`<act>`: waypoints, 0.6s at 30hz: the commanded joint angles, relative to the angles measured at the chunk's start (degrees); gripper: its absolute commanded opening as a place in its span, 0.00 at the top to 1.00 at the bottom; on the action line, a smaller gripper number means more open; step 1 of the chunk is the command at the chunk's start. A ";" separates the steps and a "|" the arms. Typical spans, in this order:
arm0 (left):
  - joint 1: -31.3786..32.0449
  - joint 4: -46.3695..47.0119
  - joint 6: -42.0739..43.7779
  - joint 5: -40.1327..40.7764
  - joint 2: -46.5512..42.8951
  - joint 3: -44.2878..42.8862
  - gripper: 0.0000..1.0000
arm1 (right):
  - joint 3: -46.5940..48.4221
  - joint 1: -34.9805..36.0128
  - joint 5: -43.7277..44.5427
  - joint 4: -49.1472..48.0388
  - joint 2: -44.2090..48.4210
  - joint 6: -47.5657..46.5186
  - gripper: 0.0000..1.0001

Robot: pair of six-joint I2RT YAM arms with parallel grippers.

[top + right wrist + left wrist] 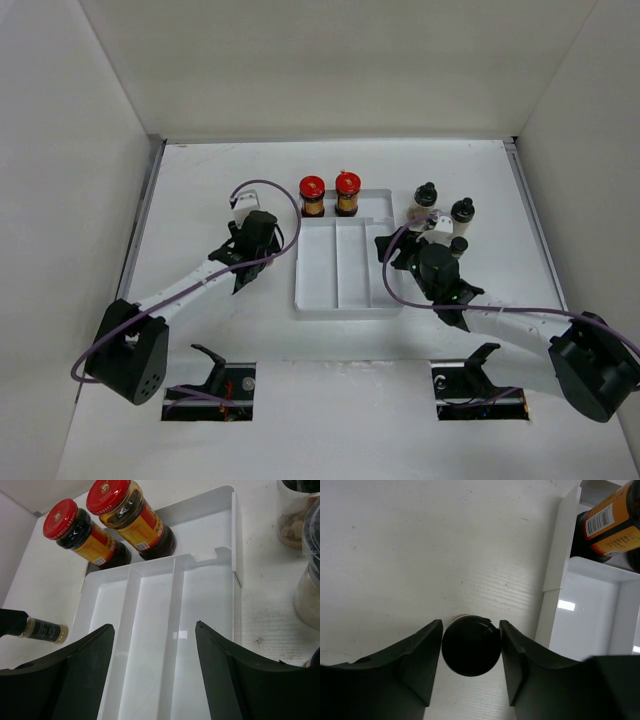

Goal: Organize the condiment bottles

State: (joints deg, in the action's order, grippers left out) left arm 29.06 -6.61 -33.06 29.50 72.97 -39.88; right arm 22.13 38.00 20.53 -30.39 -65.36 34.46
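Two red-capped bottles [312, 195] [347, 193] with yellow-dark labels stand in the back compartment of the white tray [320, 300]; they also show in the right wrist view [85, 537] [131, 520]. My left gripper [245, 265] [470, 625] is left of the tray, shut on the black cap of a small shaker [471, 646], whose labelled body shows in the right wrist view [44, 629]. My right gripper [391, 250] [155, 625] is open and empty over the tray's right side. Three dark-capped shakers [425, 200] [462, 213] [458, 246] stand right of the tray.
The tray's three long channels [150, 645] hold nothing. White walls close the table at the back and both sides. Two shakers [295, 510] [310, 585] stand close to my right gripper's right side. Purple cables loop off both arms.
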 commanded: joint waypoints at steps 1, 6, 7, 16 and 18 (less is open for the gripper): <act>0.16 2.31 0.89 -0.14 -0.37 -2.31 0.62 | 2.30 0.63 -0.58 -2.22 -0.29 -0.09 0.27; 2.26 -0.15 2.20 2.05 -3.88 -5.20 0.74 | 2.57 0.63 -0.58 -2.30 -0.82 -0.09 0.27; 3.06 -0.85 2.82 3.10 -4.50 -6.69 0.74 | 2.57 0.63 -0.58 -2.30 -1.17 -0.09 0.27; 11.41 0.98 5.81 3.47 0.40 -19.61 0.74 | 2.57 0.63 -0.58 -2.39 -1.43 -0.09 0.27; 12.38 2.30 5.90 2.76 3.04 -20.85 0.74 | 2.48 0.63 -0.58 -2.39 -1.08 -0.09 0.27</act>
State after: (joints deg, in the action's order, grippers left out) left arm 40.21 -7.29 -28.71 32.58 72.73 -58.06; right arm 22.57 38.02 20.53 -30.39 -66.78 34.44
